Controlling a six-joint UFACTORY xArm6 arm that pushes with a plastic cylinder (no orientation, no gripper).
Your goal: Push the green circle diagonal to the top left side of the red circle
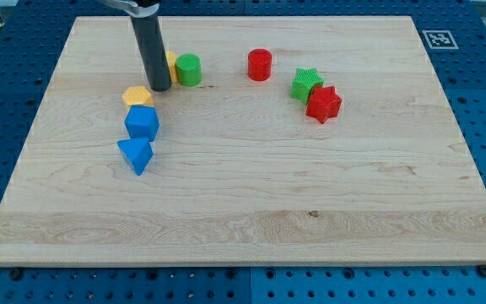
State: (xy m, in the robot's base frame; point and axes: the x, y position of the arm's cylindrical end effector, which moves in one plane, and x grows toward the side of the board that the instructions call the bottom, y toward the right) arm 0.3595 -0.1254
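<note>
The green circle [189, 69] stands on the wooden board near the view's top, left of centre. The red circle [260, 64] stands to its right, about level with it and about two blocks' widths apart. My tip [160, 87] rests on the board just left of the green circle, slightly below it. The dark rod rises from there toward the view's top and hides most of a yellow block [171, 63] that sits against the green circle's left side.
A yellow-orange hexagon [138, 95], a blue cube-like block [143, 123] and a blue triangle [136, 154] line up below my tip. A green star [307, 83] and a red star [324, 104] touch at the right. The board [243, 211] ends close above the circles.
</note>
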